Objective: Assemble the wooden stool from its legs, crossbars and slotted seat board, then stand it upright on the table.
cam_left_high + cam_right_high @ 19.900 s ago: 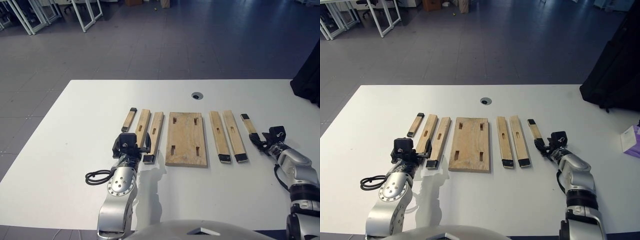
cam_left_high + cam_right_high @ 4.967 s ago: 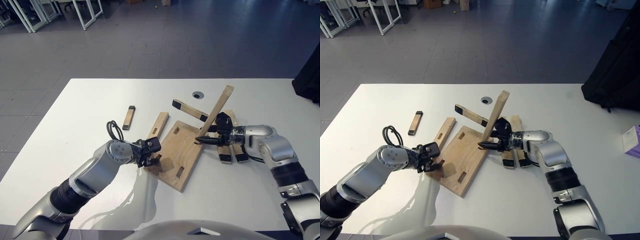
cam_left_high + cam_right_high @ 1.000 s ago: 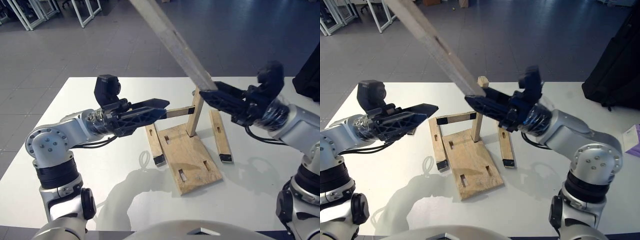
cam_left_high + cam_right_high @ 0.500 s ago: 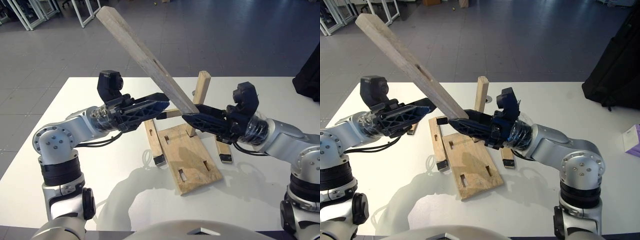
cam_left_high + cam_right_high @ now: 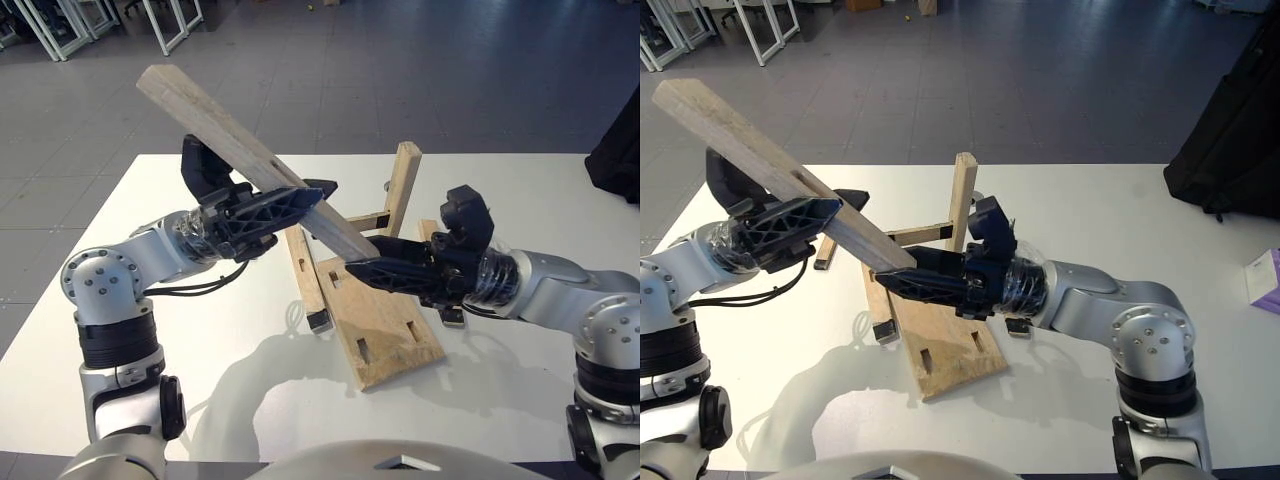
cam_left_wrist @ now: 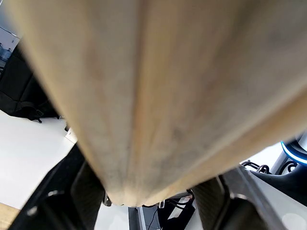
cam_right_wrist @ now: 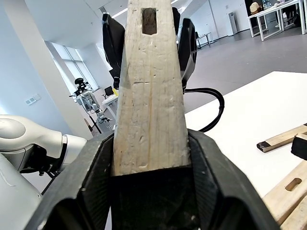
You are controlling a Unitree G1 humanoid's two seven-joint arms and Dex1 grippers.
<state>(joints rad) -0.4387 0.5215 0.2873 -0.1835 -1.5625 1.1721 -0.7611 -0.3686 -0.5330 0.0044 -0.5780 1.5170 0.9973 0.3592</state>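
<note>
A long slotted wooden leg (image 5: 230, 140) slants up over the table, high end toward my left. My right gripper (image 5: 358, 265) is shut on its lower end, as the right wrist view shows (image 7: 149, 96). My left gripper (image 5: 315, 198) is shut on the leg's middle, a finger (image 7: 187, 45) on each side. Below lies the slotted seat board (image 5: 395, 335) with one leg (image 5: 403, 180) standing upright in it and a crossbar (image 5: 368, 221) sticking out sideways from that leg.
Another leg (image 5: 305, 285) lies flat left of the seat board, and a black-capped one (image 5: 1018, 325) lies right of it under my right arm. A short crossbar (image 5: 823, 258) lies near my left arm. The white table (image 5: 520, 190) has free room at right.
The held leg has swung lower and to the left. My left gripper has closed on its middle, and my right gripper has come down toward the seat board.
</note>
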